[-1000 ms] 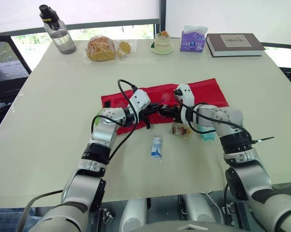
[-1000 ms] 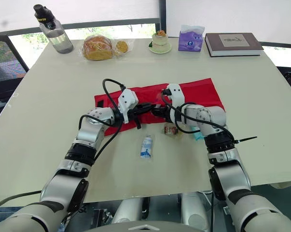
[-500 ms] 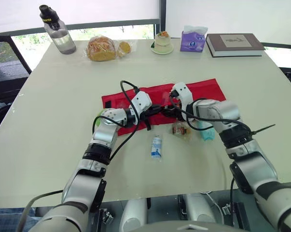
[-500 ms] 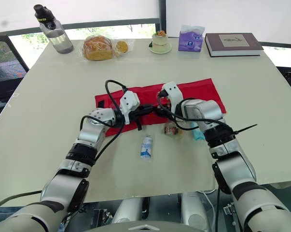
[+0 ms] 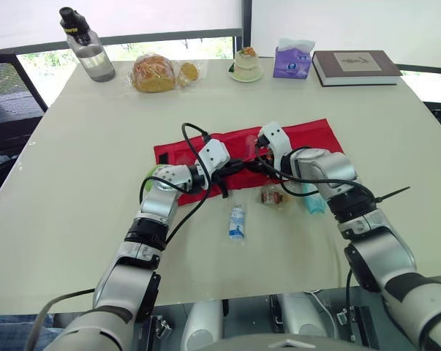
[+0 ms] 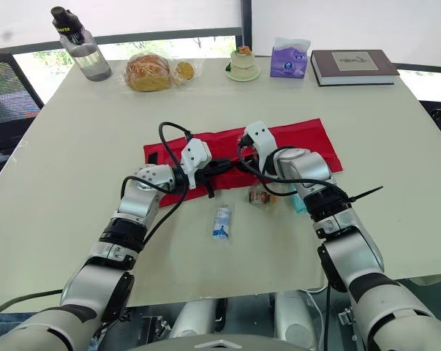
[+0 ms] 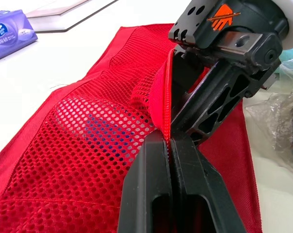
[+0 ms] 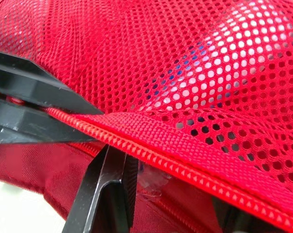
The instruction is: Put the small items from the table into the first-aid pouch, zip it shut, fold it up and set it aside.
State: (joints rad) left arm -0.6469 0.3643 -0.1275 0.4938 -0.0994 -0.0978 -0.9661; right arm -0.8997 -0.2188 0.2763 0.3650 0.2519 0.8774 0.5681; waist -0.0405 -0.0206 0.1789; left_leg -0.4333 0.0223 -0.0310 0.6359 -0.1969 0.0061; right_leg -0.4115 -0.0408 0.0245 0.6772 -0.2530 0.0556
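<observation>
The left gripper (image 7: 168,138) clamps the zipper edge of the red pouch (image 5: 311,139), which runs nine-to-three. The right gripper (image 5: 257,164) is part open at the same edge. The wrapped packet (image 5: 273,196) sits at its five o'clock.

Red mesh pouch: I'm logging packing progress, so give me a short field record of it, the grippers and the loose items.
pouch: red mesh first-aid pouch, flat, zipper edge lifted
left gripper: shut on zipper edge
right gripper: at the same edge
inside: something blue behind the mesh
loose: small white-blue bottle, clear-wrapped brown packet, teal packet
</observation>
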